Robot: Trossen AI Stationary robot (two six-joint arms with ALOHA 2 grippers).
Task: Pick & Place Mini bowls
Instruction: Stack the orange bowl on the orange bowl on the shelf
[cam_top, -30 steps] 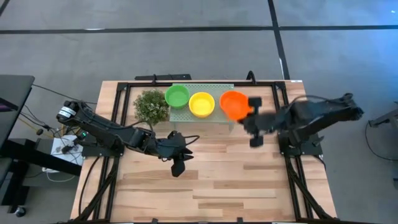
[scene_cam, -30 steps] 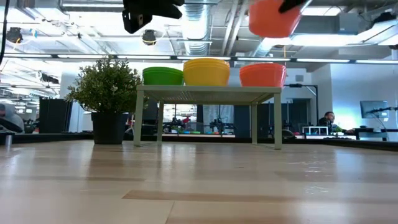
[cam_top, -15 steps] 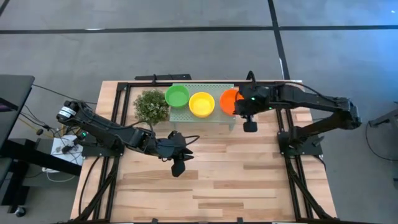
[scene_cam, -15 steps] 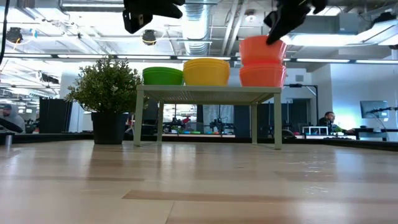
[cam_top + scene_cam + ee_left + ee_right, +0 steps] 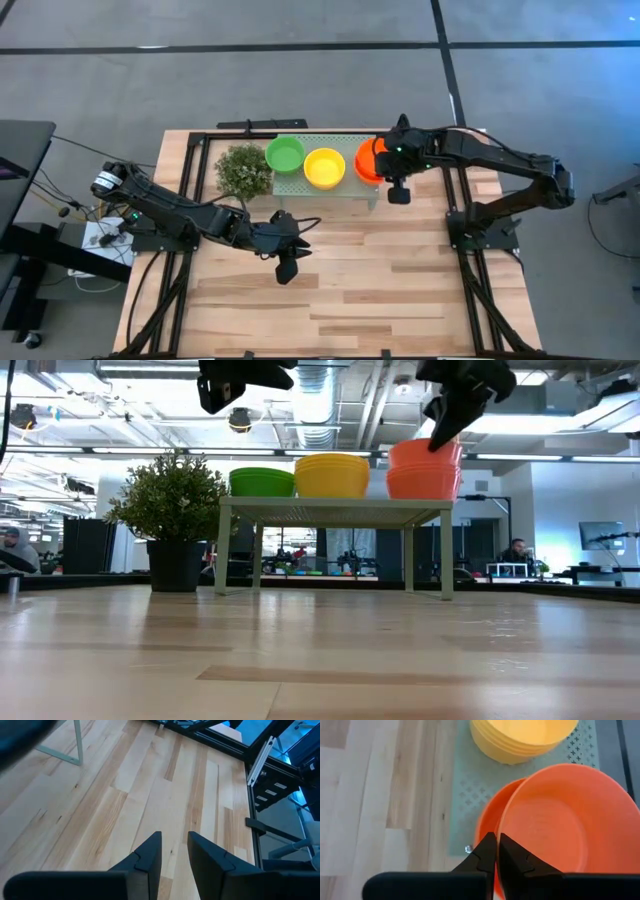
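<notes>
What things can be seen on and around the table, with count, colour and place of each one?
Table: one, light wood.
Tray: one, pale green, perforated, on legs at the table's far edge.
Plant: one, bushy green, dark pot, beside the tray.
Green bowls: one stack, on the tray next to the plant.
Yellow bowls: one stack, tray middle.
Orange bowls: two seen, top one tilted into the lower.
Left claw: fingers apart, empty, above bare wood.
Right claw: shut on the top orange bowl's rim.
</notes>
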